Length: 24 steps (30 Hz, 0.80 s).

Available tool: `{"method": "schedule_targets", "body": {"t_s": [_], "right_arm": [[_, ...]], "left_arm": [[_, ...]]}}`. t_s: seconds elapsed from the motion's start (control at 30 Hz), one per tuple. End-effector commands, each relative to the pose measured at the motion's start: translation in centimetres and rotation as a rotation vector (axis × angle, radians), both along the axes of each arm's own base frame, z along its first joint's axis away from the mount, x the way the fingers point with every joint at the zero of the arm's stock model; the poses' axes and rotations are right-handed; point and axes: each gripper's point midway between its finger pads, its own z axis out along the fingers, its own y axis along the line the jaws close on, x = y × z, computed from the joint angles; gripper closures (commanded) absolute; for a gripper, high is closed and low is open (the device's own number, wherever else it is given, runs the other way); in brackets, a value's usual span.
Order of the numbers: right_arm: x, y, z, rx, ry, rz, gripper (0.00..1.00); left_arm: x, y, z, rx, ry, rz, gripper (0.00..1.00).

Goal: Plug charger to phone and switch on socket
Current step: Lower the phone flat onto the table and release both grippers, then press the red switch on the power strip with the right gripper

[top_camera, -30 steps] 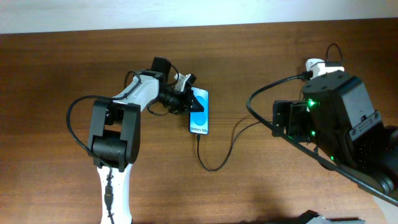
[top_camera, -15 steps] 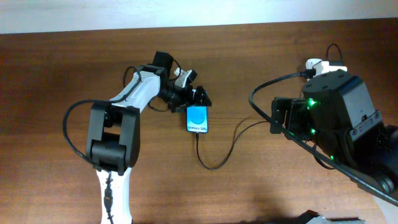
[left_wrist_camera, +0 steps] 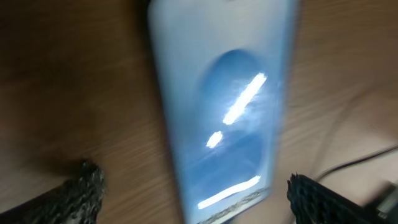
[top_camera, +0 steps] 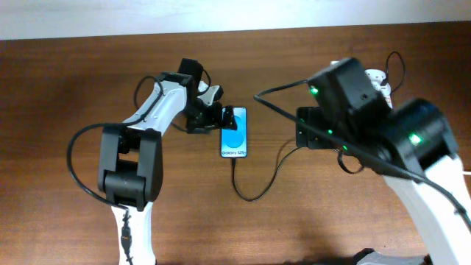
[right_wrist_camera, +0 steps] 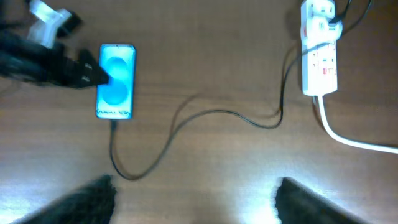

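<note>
The phone (top_camera: 234, 134) lies flat on the table, its blue screen lit; it shows too in the left wrist view, phone (left_wrist_camera: 217, 106), and the right wrist view, phone (right_wrist_camera: 116, 81). The thin black charger (top_camera: 250, 197) meets the phone's lower edge and loops right; in the right wrist view the charger (right_wrist_camera: 205, 115) runs up to the white socket (right_wrist_camera: 320, 53). My left gripper (top_camera: 227, 118) stands open at the phone's top end, and the left gripper (left_wrist_camera: 196, 196) has its fingers either side of the phone without touching it. My right gripper (right_wrist_camera: 202, 199) hangs open high above bare table.
In the overhead view the right arm (top_camera: 353, 103) covers most of the socket (top_camera: 377, 76). A thick white cord (right_wrist_camera: 354, 140) trails right from the strip. The table is brown wood, with a pale wall along its far edge.
The left gripper has opened at the phone, which now lies straight. The right arm has swung down and left over the table, its jaws a little narrower.
</note>
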Motion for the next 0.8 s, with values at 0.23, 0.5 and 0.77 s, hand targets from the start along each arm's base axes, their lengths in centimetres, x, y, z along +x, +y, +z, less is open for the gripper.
{"method": "schedule_targets", "body": {"t_s": [0.23, 0.5, 0.77], "right_arm": [[1.8, -12.1, -3.3, 0.02, 0.14, -0.616, 0.96], [10.4, -25.5, -14.5, 0.293, 0.277, -0.921, 0.96], [17.2, -27.4, -22.4, 0.365, 0.237, -0.9, 0.96]], "left_arm": [[-1.8, 8.6, 22.3, 0.233, -0.556, 0.18, 0.01], [-16.6, 15.1, 35.9, 0.313, -0.949, 0.339, 0.01], [-25.8, 17.9, 34.4, 0.376, -0.903, 0.345, 0.01]]}}
